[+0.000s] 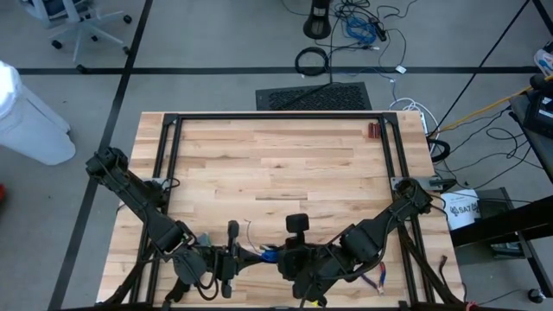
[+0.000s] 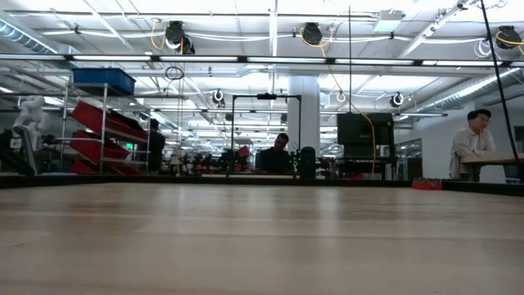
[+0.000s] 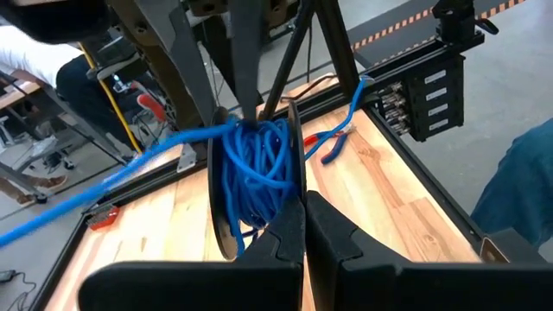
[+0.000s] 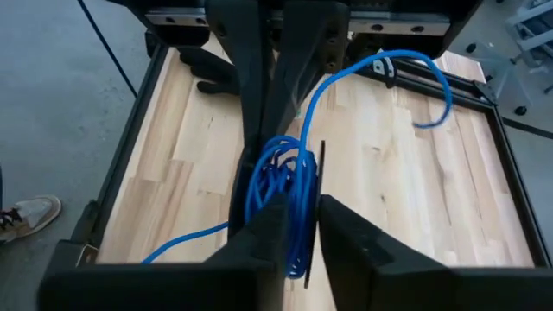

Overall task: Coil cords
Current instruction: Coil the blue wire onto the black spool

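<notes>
Beyond the desk (image 1: 276, 164) stretches a wide workshop hall with shelving, red bins and people seated at benches far behind. Pale butcher-block planks inside a black frame form the desk, and both dark arms reach in over its near edge. Between them, raised off the wood, sits a spool (image 3: 226, 186) wound with blue cord (image 3: 259, 168); one loose strand runs off to the side and another arcs over the planks to a bare end (image 4: 383, 67). The left claw (image 3: 304, 226) is pressed together on the spool's thin dark rim, probably to steady it as an axle for winding. The right claw (image 4: 298, 229) straddles the same coil from the opposite side; whether it actually pinches the cord I cannot tell. Red-handled pliers (image 3: 333, 147) lie on the wood near the frame, untouched. Nearby, a white sheet (image 1: 462, 210) on the floor carries dark lettering, too small to read.
</notes>
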